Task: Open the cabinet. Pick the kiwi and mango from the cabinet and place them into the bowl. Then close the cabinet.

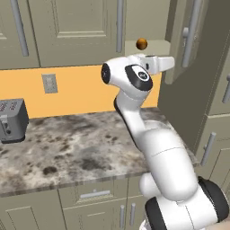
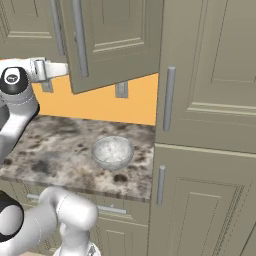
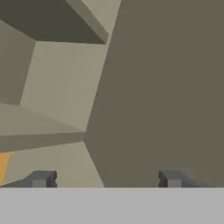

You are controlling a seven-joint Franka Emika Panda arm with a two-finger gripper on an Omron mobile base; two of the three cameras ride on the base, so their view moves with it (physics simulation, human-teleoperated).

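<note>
Left to right from the left base view: toaster (image 1: 12, 120) at the counter's left end, cut off by the frame edge. Outlet (image 1: 49, 83) on the orange backsplash. Granite counter (image 1: 72, 148) bare in the middle.

Cabinet (image 1: 81, 27): left door shut, right door (image 1: 186, 40) swung out toward us, its bar handle clear of the arm. A small orange-brown round fruit, the mango (image 1: 142, 43), sits on the cabinet floor in the opening, just above the robot's wrist. Can't make out the kiwi; the interior behind the arm and door is hidden.

Gripper (image 3: 107, 179): in the hand view the two fingertips (image 3: 41, 178) stand well apart, nothing between them, so released. The camera looks into the cabinet interior, shelf edge overhead, open door panel on the right. In both base views the fingers themselves are hidden behind the wrist and door.

Right base view: bowl (image 2: 113, 152) on the counter near the tall cabinet at right, nothing in it, well below the open door.
</note>
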